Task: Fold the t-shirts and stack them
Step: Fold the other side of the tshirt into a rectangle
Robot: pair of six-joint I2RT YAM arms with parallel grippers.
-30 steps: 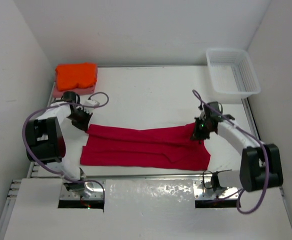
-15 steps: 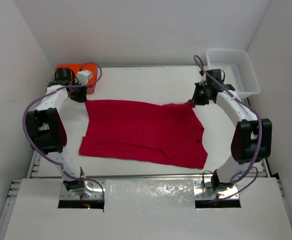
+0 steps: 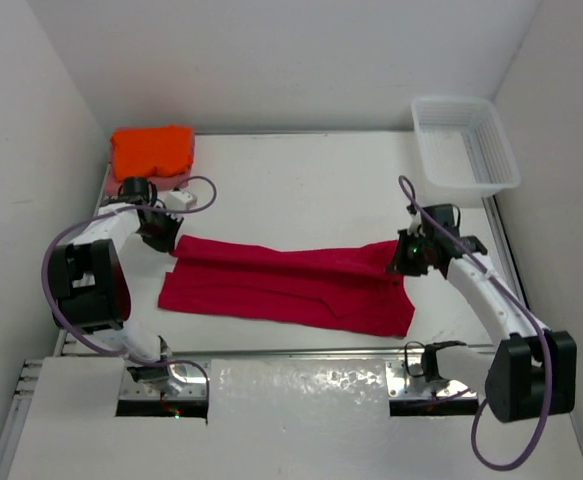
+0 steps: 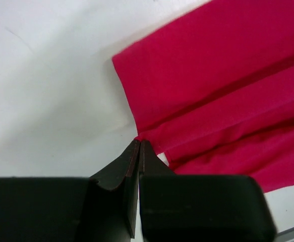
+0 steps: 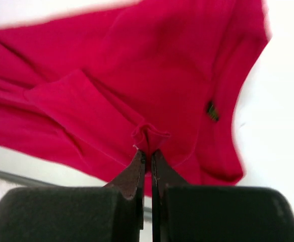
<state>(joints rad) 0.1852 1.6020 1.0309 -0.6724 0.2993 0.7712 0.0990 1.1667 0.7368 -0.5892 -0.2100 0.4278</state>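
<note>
The crimson red t-shirt (image 3: pixel 281 290) lies as a long narrow band across the middle of the table. My left gripper (image 3: pixel 170 241) is shut on its far left corner; the left wrist view shows the closed tips (image 4: pixel 139 143) pinching the red cloth (image 4: pixel 227 75). My right gripper (image 3: pixel 401 262) is shut on the far right edge, with a small bunch of the red cloth (image 5: pixel 111 75) squeezed at the tips (image 5: pixel 148 152). The bright orange t-shirt (image 3: pixel 151 150) sits folded at the far left corner on top of the salmon-pink one (image 3: pixel 113 184).
A white mesh basket (image 3: pixel 464 140) stands at the far right corner. White walls close in the table on the left, right and far sides. A metal rail (image 3: pixel 291 352) runs along the near edge in front of the arm bases.
Half a second ago both grippers held the red t-shirt spread wide toward the far side. They have since come back nearer, and the shirt's far edge now lies folded over into a narrow band.
</note>
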